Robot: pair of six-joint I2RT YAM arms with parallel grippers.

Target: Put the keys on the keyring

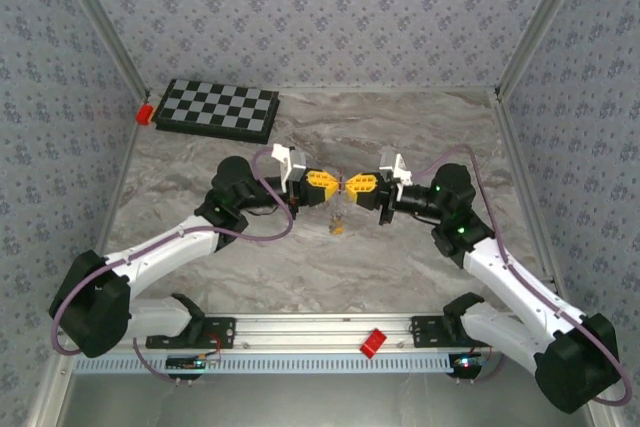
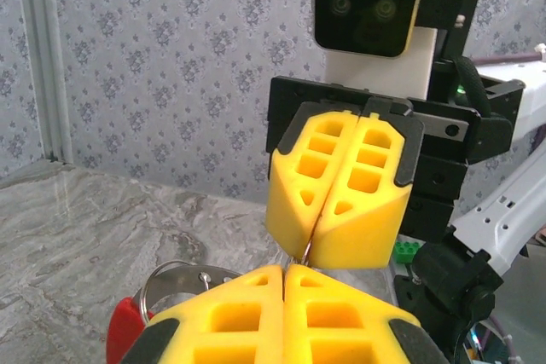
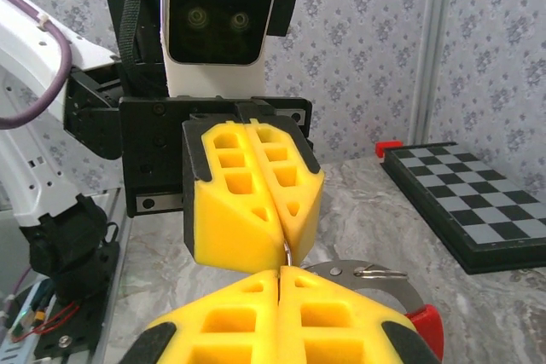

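The left gripper (image 1: 334, 184) and right gripper (image 1: 357, 185) meet tip to tip above the middle of the table (image 1: 340, 277), both with their yellow fingers pressed together. Each pinches the thin wire of the keyring (image 2: 181, 276), whose metal loop and red sleeve curve out just beside the closed fingers in both wrist views. A small yellowish cluster, probably the keys (image 1: 338, 228), sits just below the meeting point. From overhead it is too small to tell whether it hangs on the wire or lies on the table. I judge the task mid-way: the ring is held between both arms, but no key is clearly threaded yet.
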